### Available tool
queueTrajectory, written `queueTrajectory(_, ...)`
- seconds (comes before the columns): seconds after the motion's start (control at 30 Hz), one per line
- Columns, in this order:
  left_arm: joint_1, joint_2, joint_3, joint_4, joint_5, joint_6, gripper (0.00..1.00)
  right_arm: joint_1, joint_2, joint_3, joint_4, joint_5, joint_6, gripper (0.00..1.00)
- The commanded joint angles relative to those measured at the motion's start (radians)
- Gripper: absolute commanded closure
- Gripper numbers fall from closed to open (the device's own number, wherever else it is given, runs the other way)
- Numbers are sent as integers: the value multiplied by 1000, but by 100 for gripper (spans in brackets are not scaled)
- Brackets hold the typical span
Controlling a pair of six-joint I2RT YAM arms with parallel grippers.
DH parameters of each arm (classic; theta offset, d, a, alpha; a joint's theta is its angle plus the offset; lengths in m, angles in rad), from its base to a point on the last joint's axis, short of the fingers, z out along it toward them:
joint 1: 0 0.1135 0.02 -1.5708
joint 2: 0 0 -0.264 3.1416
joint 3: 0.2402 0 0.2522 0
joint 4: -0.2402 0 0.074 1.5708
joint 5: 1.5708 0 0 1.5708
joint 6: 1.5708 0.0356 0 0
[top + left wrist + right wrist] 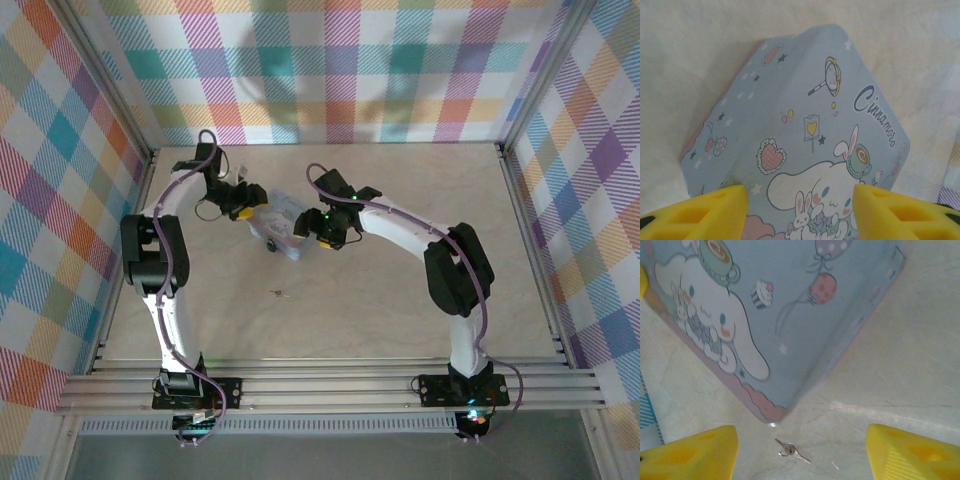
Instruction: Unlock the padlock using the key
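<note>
Left wrist view first: left gripper (pixel 800 202) spread, yellow fingers (pixel 710 212) well apart at the lower corners, nothing pinched between them; cannot tell whether touching the lid. Just beyond, the tin box (pixel 805 100), pastel blue, seen corner-on, lid printed with a white long-eared cartoon dog, hearts, stars and cursive lettering. Right wrist view: right gripper (pixel 801 440) likewise spread wide and empty, hanging above the pale table (pixel 900 365). Between its yellow pads (pixel 695 452), flat on the table, the small silver key (pixel 789 450), near the box's lower corner, not touching it. Top external view: both claws flanking the box at mid-table, left one at its far-left end, right one at its right end. Against the box's near-left edge, a tiny dark speck, the padlock (pixel 269 244), too small for any detail of shackle or keyhole. Around the table, checked pastel walls (pixel 330 60).
</note>
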Motion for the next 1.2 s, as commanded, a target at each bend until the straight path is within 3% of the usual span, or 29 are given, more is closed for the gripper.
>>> queueTrajectory(0.0, -58, -50, -86, -32, 21, -36, 41, -2, -99, -35, -45, 32, 50, 30)
queueTrajectory(0.3, -50, -110, 17, -161, -59, 33, 40, -4, -186, -128, -51, 62, 93, 30)
queueTrajectory(0.47, -15, -47, 149, -184, -127, 9, 40, -14, -115, -82, -72, 21, 70, 31)
queueTrajectory(0.67, -14, 70, 239, -209, -101, 4, 40, -63, -115, -100, -44, 4, 55, 31)
queueTrajectory(0.8, -34, 96, 224, -199, -91, -7, 40, -100, -134, -160, -10, -16, 28, 31)
queueTrajectory(0.93, -68, 97, 173, -166, -59, -39, 41, -132, -89, -200, 99, -116, 40, 32)
queueTrajectory(1.17, -139, 67, 26, -62, -5, -131, 43, -155, 9, -99, 150, -197, -2, 43)
